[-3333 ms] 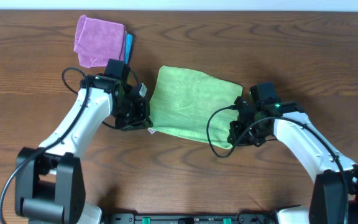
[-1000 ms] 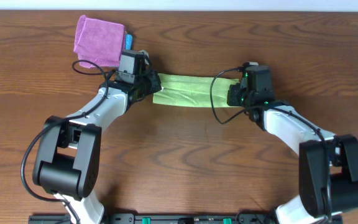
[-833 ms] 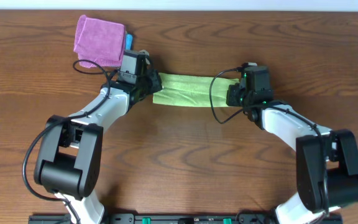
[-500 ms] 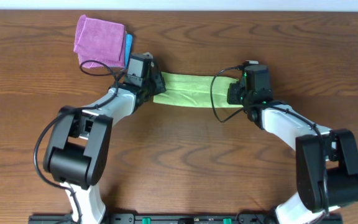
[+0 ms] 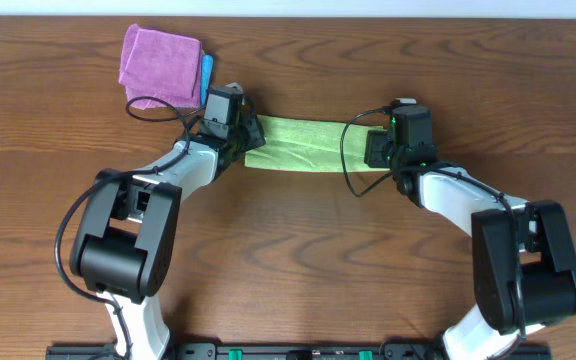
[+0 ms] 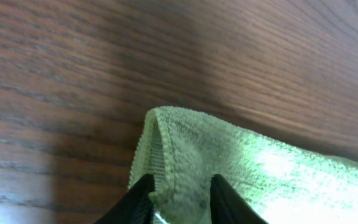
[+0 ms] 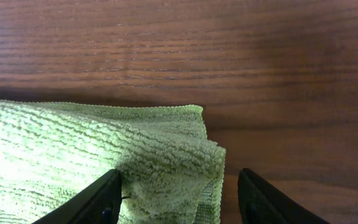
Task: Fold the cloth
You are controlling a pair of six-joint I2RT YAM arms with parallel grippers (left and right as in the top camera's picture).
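The light yellow-green cloth (image 5: 303, 145) lies on the table as a narrow strip folded lengthwise, spanning the gap between my two arms. My left gripper (image 5: 252, 138) is at its left end. In the left wrist view the gripper (image 6: 180, 196) has its fingers parted, with the cloth's (image 6: 260, 174) rounded folded corner lying between them. My right gripper (image 5: 374, 150) is at the strip's right end. In the right wrist view it (image 7: 179, 193) stands wide open over the cloth's (image 7: 73, 149) folded edge, and bare wood shows beside the right finger.
A purple cloth (image 5: 158, 65) lies at the back left with a blue cloth (image 5: 208, 70) under its right edge, close behind my left gripper. Bare wooden table (image 5: 298, 260) stretches in front of the strip.
The cloth, spread flat earlier, is now a narrow strip further back. Over the last second my left gripper shifted slightly right, and both grippers opened and let the cloth's ends go.
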